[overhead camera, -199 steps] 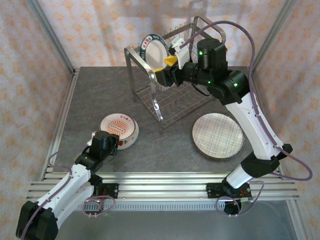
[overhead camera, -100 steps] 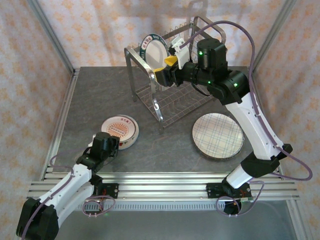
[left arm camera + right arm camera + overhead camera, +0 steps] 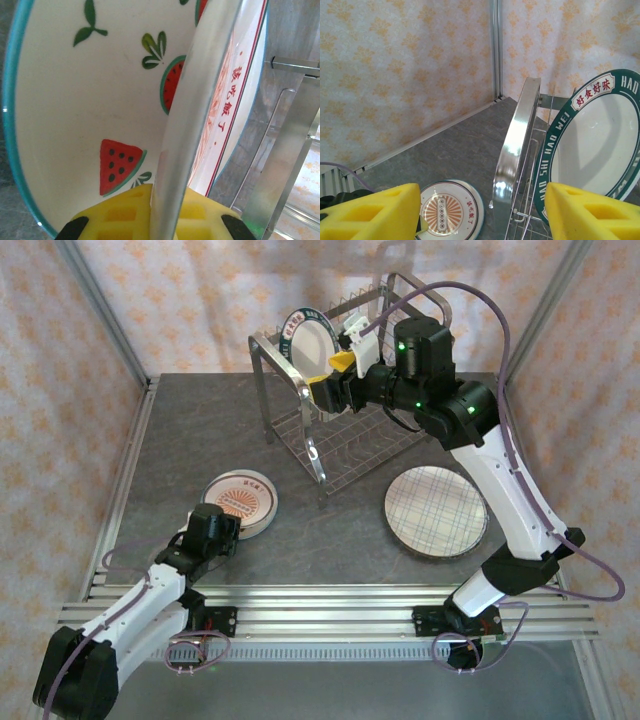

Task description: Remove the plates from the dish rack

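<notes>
Your right claw point(image 3: 482, 202): released, yellow pads spread wide, nothing touching either of them. The green-rimmed plate point(image 3: 594, 150) stands upright in the top tier of the dish rack point(image 3: 350, 445), just ahead of the claw and toward its right pad. The rack's shiny end loop point(image 3: 517, 140) also stands ahead, nearer the middle of the gap.

Risk one: close from here and the loop may end up inside the pads along with the plate rim, or instead of it. That would tug the whole rack, and the plate could rock off its tines. Line up on the plate alone first.

Risk two: a glazed rim, pinched at the edge only. I judge that a shallow bite would let the plate swing or slip on the lift and knock the loop.

Your left claw point(image 3: 165, 222): clenched on the rim of the small red-lettered plate point(image 3: 235, 100), its thin edge right between the pads. The watermelon plate point(image 3: 75, 100) lies close against it, left of the pads in the wrist view. The two look stacked on the bench point(image 3: 330, 540).

Risk three: one pad seems to sit between the two plates. Open and back out carelessly and you may drag the upper plate across the lower, or shove both.

The plaid plate point(image 3: 436, 510) lies flat, well apart from both claws; no concern there.
</notes>
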Controlling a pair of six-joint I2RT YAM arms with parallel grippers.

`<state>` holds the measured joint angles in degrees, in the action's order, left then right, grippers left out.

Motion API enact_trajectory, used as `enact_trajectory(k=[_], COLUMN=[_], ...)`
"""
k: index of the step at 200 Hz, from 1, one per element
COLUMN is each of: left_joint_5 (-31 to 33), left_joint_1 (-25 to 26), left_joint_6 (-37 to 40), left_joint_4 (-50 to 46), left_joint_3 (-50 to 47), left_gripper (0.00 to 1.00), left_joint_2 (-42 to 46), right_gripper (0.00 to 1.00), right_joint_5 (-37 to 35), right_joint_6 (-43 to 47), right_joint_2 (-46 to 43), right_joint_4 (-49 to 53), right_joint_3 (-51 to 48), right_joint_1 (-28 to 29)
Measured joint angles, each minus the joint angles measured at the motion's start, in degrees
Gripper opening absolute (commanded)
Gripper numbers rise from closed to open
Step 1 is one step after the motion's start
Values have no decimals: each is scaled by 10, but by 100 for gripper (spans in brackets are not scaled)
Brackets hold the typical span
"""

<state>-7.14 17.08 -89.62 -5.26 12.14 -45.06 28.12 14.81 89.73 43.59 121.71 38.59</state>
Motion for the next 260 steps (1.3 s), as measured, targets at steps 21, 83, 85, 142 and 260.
enact_trajectory(k=[21, 83, 85, 142, 260], left_joint_5=[-7, -17, -17, -25, -28], left_joint_1=[0, 0, 0, 0, 0], left_joint_6=[2, 8, 7, 17, 63], left_joint_4=[-8, -68, -69, -131, -267], left_joint_3=[5, 39, 40, 84, 251], left_gripper=[24, 44, 44, 57, 78], left_joint_2=[-9, -28, -29, -52, -39], right_gripper=[67, 72, 72, 73, 47], right_joint_5=[-10, -99, -102, -192, -134], right_joint_6=[-5, -44, -45, -118, -192], right_joint_2=[0, 16, 16, 102, 243], right_joint_4=[0, 1, 1, 15, 92], right_joint_3=[1, 60, 61, 164, 269], right_joint_1=[0, 0, 0, -13, -60])
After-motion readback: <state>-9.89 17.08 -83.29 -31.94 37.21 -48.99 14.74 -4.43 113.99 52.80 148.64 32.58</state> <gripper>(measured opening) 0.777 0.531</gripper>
